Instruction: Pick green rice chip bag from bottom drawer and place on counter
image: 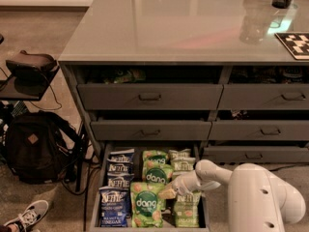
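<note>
The bottom drawer [98, 193] stands pulled open at the lower middle, filled with snack bags. Light-green rice chip bags with dark "dang" badges lie in its middle row: one at the front [146, 204] and two behind it [156, 174]. My white arm reaches in from the lower right. The gripper [170, 191] hangs low over the drawer, right at the right edge of the front rice chip bag. The glossy grey counter [169, 23] tops the cabinet above.
Blue Kettle bags [116, 192] fill the drawer's left row, paler green Kettle bags [186, 211] its right. Partly open drawers with bar handles [149, 96] lie above. A black backpack [34, 146] and a shoe [26, 216] are on the floor at left. A checkered board [295, 45] lies on the counter.
</note>
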Robot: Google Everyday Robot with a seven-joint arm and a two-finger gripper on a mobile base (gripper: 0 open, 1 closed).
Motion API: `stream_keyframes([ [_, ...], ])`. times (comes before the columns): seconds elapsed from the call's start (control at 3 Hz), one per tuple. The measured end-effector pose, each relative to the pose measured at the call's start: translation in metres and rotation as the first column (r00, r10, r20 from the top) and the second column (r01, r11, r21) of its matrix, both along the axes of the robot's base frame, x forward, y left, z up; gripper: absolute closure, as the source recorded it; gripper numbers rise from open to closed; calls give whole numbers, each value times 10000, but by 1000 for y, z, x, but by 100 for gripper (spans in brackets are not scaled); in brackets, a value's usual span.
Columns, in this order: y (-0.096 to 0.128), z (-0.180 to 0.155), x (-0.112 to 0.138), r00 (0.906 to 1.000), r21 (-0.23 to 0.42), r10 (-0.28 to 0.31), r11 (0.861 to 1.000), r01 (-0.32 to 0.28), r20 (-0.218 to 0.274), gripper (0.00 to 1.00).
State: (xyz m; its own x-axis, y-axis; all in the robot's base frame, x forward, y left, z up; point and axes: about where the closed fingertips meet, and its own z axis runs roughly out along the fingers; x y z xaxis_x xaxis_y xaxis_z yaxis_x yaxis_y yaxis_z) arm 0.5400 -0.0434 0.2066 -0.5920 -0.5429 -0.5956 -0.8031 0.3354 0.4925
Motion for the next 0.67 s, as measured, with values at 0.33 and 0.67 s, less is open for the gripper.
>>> stream_keyframes([
  [0.33,0,0,0,10000,0,0,10000,0,0,89],
  [0.67,0,0,0,10000,1,0,10000,0,1,100],
])
